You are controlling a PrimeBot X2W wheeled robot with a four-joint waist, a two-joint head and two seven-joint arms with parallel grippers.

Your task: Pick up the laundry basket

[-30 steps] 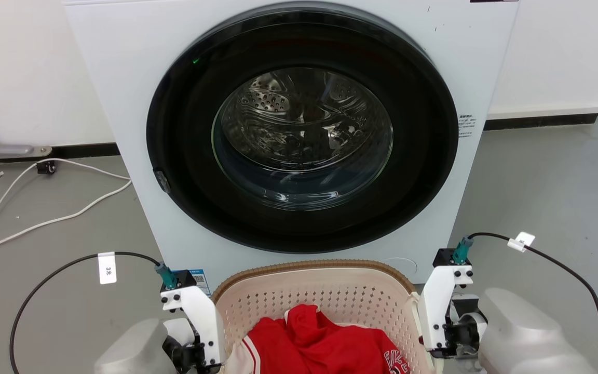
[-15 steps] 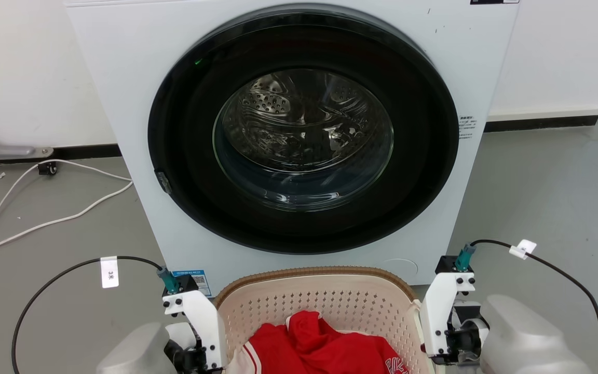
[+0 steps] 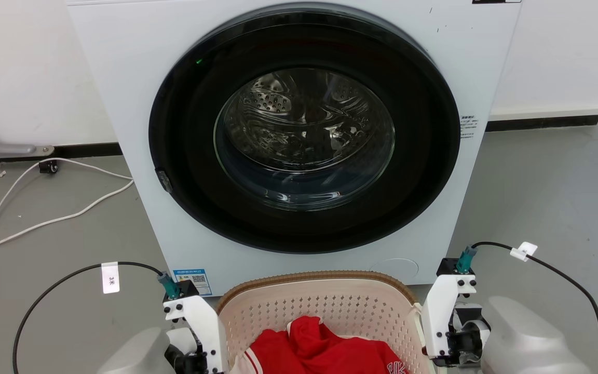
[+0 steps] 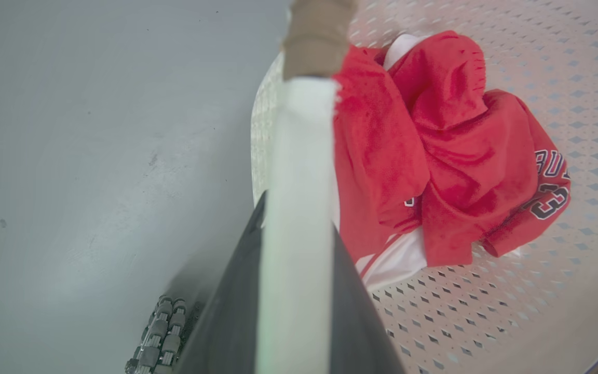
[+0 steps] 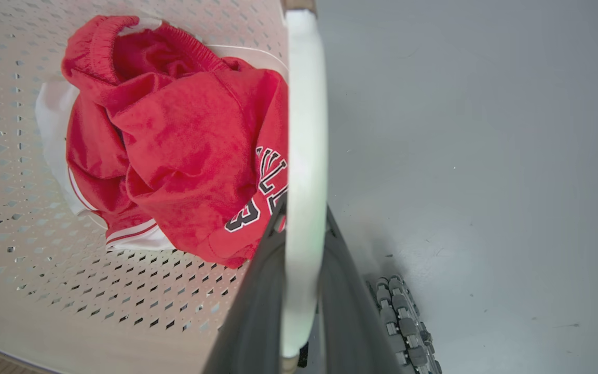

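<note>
Clamping the laundry basket (image 3: 330, 306) by its white side handles (image 4: 301, 135), the left gripper (image 4: 299, 218) and right gripper (image 5: 304, 213) each pinch one; a red jersey (image 3: 320, 348) lies inside.

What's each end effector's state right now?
Left end effector: closed on the laundry basket handle.
Right end effector: closed on its other handle.

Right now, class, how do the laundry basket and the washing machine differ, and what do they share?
The laundry basket is cream with a brown rim; the washing machine is white with a black round door. The basket is smaller than the machine. The basket holds a red garment; the machine's drum looks empty. Basket and drum are both perforated.
</note>
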